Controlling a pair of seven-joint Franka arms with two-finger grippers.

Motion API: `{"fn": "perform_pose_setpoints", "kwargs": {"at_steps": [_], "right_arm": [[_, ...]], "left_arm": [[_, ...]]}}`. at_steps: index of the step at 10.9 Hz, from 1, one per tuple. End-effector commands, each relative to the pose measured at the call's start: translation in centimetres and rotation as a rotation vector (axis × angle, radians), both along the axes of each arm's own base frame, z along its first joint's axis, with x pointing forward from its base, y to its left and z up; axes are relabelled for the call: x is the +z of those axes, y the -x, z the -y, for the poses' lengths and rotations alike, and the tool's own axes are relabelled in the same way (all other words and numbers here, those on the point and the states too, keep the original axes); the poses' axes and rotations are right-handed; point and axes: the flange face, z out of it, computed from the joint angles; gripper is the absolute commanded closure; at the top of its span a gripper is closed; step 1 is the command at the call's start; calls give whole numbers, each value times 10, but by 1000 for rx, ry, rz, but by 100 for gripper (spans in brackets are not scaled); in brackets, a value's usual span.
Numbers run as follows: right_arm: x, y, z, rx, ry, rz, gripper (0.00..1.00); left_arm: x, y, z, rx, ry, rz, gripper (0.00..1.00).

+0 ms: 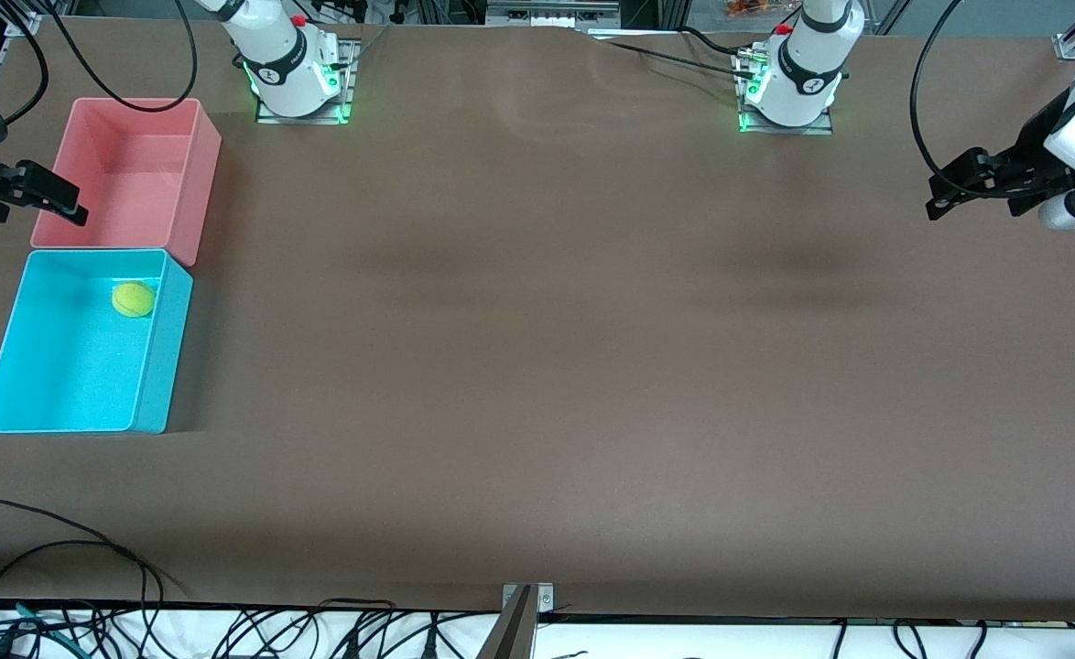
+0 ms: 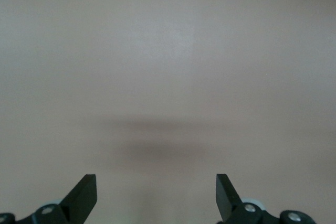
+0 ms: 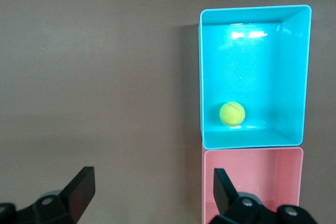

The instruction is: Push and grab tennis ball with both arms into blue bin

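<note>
Resting in the blue bin (image 1: 61, 416), the tennis ball (image 1: 134, 299) needs nothing more; I hold my right gripper (image 1: 38, 194) spread above the pink bin (image 1: 203, 174), and my left gripper (image 1: 972, 183), also spread, waits over bare table, both kept clear.

We find the blue bin (image 1: 6, 357) open-topped, ball (image 1: 134, 299) near its wall nearest the pink bin (image 1: 203, 174), which touches it; right gripper (image 1: 38, 194) over the pink bin's rim; table (image 1: 547, 366) bare elsewhere
</note>
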Motion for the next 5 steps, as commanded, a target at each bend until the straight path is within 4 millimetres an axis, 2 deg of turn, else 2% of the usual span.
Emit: {"fn": "perform_pose_setpoints", "kwargs": {"at_steps": [1, 5], "right_arm": [[5, -3, -1, -12, -16, -7, 0], [5, -3, -8, 5, -14, -7, 0]], "left_arm": [[6, -1, 1, 4, -21, -5, 0], [6, -1, 1, 3, -23, -5, 0]]}}
